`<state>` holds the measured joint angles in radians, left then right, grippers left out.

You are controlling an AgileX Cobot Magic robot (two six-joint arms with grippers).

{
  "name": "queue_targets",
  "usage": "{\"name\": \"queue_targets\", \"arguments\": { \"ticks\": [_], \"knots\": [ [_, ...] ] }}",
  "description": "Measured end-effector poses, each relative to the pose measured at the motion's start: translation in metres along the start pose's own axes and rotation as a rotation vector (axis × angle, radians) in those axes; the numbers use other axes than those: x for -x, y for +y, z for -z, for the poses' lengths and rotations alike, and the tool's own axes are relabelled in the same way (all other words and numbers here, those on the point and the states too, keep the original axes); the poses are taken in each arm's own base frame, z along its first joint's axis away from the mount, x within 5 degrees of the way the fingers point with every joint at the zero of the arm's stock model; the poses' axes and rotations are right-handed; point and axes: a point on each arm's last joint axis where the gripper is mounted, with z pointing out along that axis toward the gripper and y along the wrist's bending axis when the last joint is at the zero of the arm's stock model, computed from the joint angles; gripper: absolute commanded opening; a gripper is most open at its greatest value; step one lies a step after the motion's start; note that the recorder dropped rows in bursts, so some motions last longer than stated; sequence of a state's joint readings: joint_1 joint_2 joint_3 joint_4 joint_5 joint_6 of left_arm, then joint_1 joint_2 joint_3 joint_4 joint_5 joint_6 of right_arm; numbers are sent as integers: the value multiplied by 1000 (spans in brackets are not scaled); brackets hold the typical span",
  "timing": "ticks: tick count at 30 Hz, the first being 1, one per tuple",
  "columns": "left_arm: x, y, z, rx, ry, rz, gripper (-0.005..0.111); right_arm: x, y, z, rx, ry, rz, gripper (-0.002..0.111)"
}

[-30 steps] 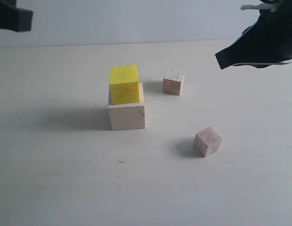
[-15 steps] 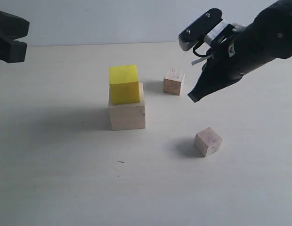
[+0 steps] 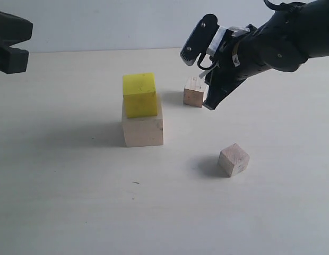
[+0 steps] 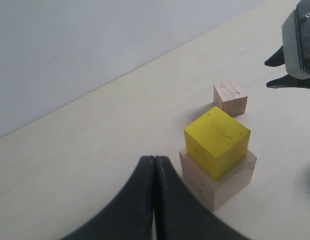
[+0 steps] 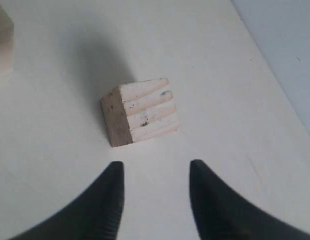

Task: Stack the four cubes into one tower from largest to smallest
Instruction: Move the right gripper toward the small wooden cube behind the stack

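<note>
Right gripper: its jaws are now apart, while one second ago they were together. The arm has come down from the far right corner and hangs just to the right of the far small cube. It holds nothing.
Wrist view of it: the two fingers stand open and the far small cube lies just ahead of the gap, not yet between them.
Near right: the near small cube lies alone on the table, turned a little, well apart from the others. It has not moved.
Middle: the large pale cube sits on the table with the yellow cube on top, set toward its far left corner. Both are unchanged.
Far middle: the far small cube stands to the far right of the stack, near it but not touching.
Far left: the left gripper is pressed shut and empty, parked high at the left edge as before.
Meaning for the task: two levels are done and two small cubes are left. I judge that the open jaws mark the start of picking the far small cube as the third level.
Risk: the yellow cube is off centre, so the next cube should be centred on it with care.
</note>
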<state>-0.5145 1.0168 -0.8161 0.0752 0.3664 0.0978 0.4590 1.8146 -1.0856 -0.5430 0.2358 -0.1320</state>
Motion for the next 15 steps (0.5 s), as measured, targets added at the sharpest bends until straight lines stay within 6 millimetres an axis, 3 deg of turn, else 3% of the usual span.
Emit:
{"name": "queue_targets", "arguments": {
  "ticks": [3,11,15],
  "knots": [
    [0,0,0,0,0,0,0,1,0,0,-1,-9,2,65],
    [0,0,0,0,0,0,0,4,0,0,5,-37,-59,64],
    [0,0,0,0,0,0,0,15,-11,4,-13,-44,-144,60]
  ]
}}
